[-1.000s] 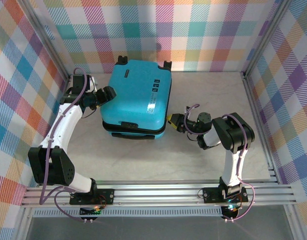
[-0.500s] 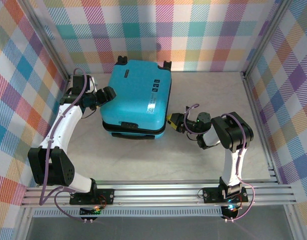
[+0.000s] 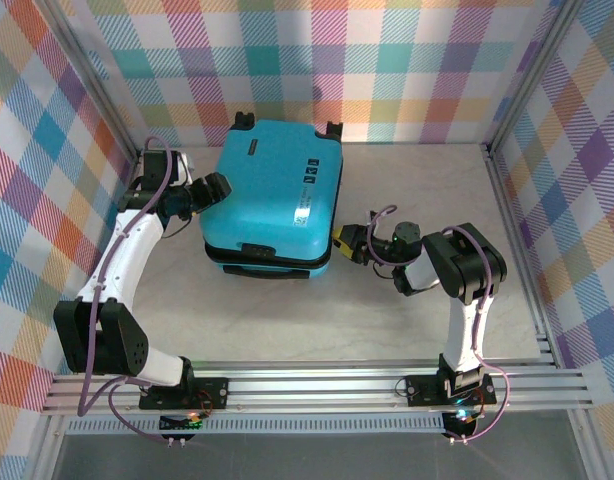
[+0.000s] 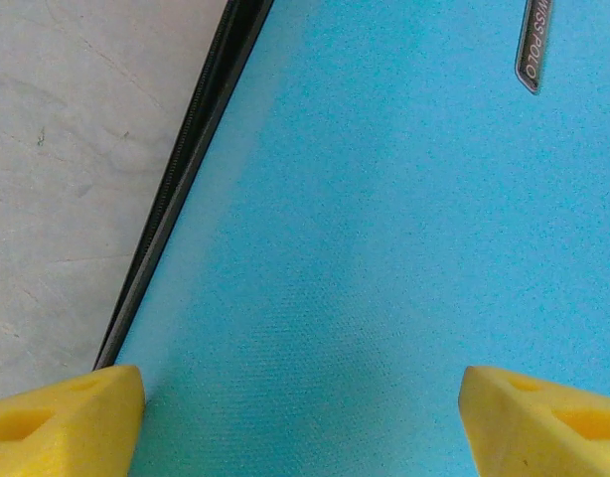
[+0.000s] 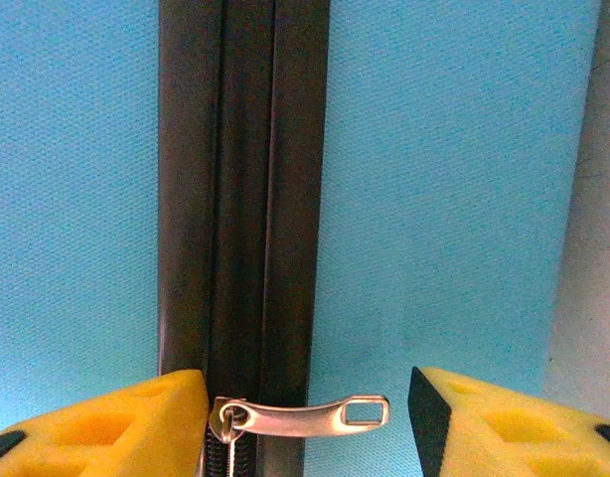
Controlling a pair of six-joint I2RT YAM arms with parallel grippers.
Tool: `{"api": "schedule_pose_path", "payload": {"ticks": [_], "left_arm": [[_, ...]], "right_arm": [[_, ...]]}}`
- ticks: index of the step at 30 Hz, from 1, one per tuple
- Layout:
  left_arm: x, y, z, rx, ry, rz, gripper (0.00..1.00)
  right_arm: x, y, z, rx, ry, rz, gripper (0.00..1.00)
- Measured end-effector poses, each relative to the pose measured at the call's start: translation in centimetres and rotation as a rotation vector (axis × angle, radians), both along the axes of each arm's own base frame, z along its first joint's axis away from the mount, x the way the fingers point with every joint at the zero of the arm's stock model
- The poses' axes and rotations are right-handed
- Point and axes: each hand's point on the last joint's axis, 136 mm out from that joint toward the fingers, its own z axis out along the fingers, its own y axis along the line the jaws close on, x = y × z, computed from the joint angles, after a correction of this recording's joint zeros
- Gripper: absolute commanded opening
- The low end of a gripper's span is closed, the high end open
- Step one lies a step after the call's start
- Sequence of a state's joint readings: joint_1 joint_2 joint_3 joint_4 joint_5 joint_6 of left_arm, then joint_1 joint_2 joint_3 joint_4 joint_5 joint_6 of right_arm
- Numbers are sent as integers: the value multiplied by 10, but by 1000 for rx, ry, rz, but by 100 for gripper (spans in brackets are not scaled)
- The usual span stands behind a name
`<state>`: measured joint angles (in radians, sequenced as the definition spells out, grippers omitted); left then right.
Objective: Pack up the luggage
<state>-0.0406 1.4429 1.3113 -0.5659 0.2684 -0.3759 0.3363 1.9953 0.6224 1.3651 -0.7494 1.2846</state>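
The turquoise suitcase (image 3: 272, 195) is seen lying flat and closed on the pale table (image 3: 427, 180), set toward 12 o'clock from the table's middle, and no shift in it is noted against the frame a second back. The left gripper (image 3: 215, 187) is held at the case's 9 o'clock edge, jaws spread wide over the shell; whether the shell is being pressed cannot be told, and its pose is all but unchanged. The real movement belongs to the right gripper (image 3: 343, 239): it has been nudged slightly closer to the case's 4 o'clock corner than before. In the right wrist view the black zipper band (image 5: 240, 199) is lined up straight ahead, and the silver zipper pull (image 5: 300, 414) is framed between the yellow fingers (image 5: 116, 427), which are spread and not yet closed on it. Packing is judged nearly done, with the zip being the step in hand.
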Motion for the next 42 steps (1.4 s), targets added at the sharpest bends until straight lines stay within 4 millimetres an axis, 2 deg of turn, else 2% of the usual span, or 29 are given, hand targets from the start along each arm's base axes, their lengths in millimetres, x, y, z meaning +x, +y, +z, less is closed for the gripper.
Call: {"api": "schedule_pose_path", "payload": {"ticks": [15, 25, 31, 34, 38, 40, 42], "left_arm": [[0, 1, 0, 5, -12, 2, 82], [0, 0, 0, 3, -13, 0, 82], [0, 0, 1, 1, -13, -3, 82], [0, 0, 1, 1, -13, -3, 82], [0, 0, 1, 1, -14, -3, 82], [0, 0, 1, 1, -13, -3, 82], [0, 0, 1, 1, -14, -3, 82]], "right_arm": [[-1, 1, 4, 5, 19, 0, 31], [-4, -4, 7, -25, 17, -29, 19], [-10, -9, 38, -26, -78, -31, 18], [-12, -9, 46, -33, -107, -31, 18], [-13, -10, 44, -54, -104, -28, 20], [-14, -10, 39, -70, -91, -27, 30], [-14, -11, 33, -91, -77, -30, 34]]}}
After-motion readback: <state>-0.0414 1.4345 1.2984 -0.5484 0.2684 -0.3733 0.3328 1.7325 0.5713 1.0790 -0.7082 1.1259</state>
